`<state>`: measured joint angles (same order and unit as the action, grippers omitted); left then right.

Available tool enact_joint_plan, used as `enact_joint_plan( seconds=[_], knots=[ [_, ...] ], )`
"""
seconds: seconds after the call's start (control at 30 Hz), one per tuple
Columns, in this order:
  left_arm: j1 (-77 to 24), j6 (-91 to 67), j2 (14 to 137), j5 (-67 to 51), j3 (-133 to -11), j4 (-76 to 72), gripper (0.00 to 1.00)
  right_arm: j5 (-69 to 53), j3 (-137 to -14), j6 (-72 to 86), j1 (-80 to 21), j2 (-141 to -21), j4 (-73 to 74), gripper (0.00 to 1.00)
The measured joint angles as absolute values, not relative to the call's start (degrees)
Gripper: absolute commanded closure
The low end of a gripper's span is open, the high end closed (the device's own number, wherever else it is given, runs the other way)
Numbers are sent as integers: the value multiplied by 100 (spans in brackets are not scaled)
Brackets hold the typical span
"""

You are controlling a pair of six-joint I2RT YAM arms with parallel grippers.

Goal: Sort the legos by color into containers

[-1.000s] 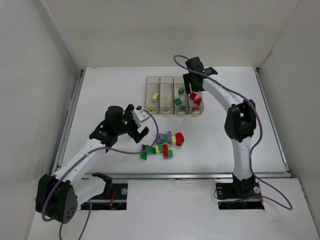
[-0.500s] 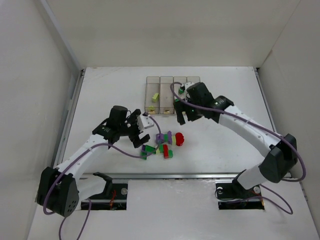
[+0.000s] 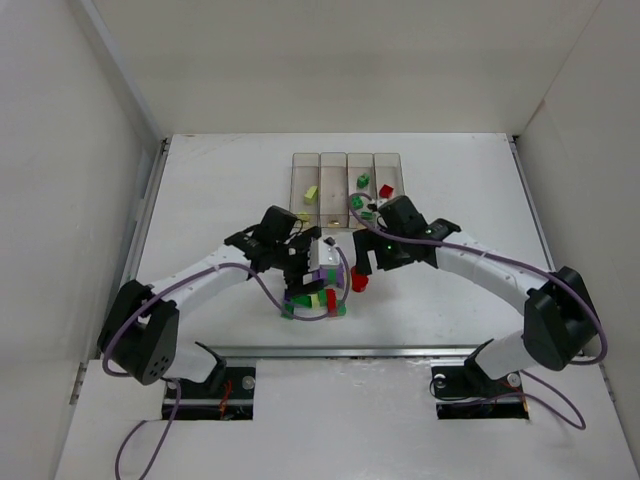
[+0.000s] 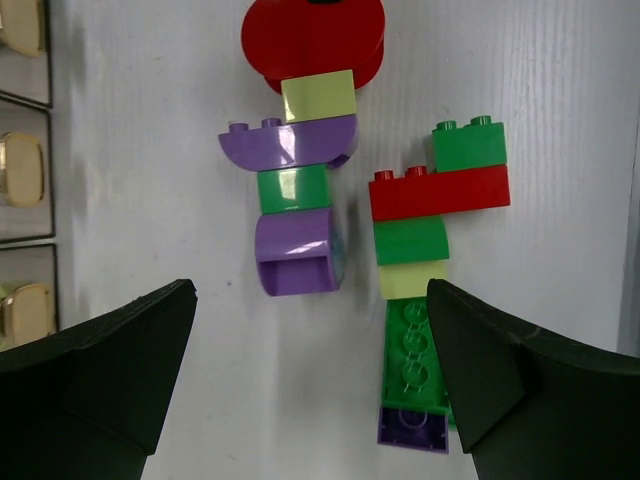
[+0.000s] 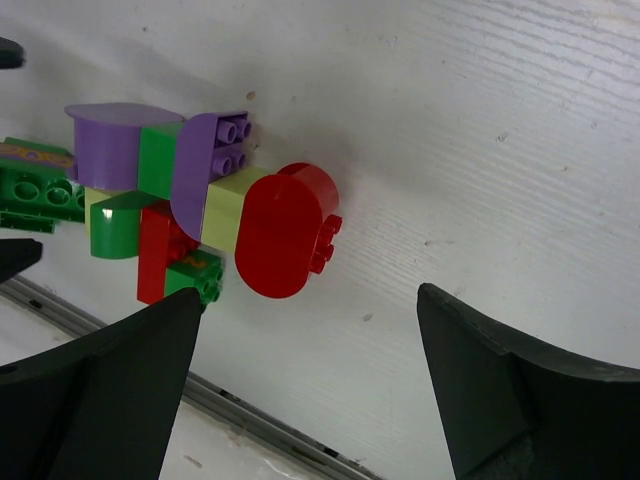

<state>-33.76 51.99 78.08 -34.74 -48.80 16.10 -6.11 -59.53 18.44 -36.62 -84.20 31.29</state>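
Left wrist view: legos bunched on the table, both grippers spread wide, nothing held.
Bricks are judged light, rigid and slick; flat opposite sides should be pinched, one brick at a time. The purple rounded brick is centred just ahead of the left gripper; the red rounded brick lies just beyond the right gripper. A few legos are seen in the containers, near the pile.

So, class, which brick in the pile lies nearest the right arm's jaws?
The rounded red brick: it alone faces them, every other brick lying behind it.
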Motion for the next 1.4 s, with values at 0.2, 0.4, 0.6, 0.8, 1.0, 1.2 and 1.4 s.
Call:
enact_joint_plan(
  seconds=[0.2,0.4,0.6,0.8,1.0,1.2,1.4],
  knots=[
    [-3483,4807,8117,-3365,-4880,1444,18,-598,-5706,1999,-3662,-8138,2912,6],
    [-3479,4401,8302,-3175,-4963,1166,27,-602,-5616,2062,-3662,-8114,2775,6],
    [-3483,4230,8497,-3142,-5107,1094,30,-607,-5614,2080,-3662,-8119,2630,6],
    [-3612,4171,8853,-3135,-5164,1105,35,-692,-5614,2082,-3662,-8219,2497,6],
    [-3701,4018,8984,-3083,-5164,1090,61,-738,-5612,2082,-3662,-8329,2491,6],
    [-3699,3826,8984,-2998,-5175,1035,96,-760,-5614,2082,-3662,-8333,2486,6],
    [-3701,3732,8984,-2991,-5177,1033,100,-843,-5607,2082,-3601,-8340,2482,6]
  ],
)
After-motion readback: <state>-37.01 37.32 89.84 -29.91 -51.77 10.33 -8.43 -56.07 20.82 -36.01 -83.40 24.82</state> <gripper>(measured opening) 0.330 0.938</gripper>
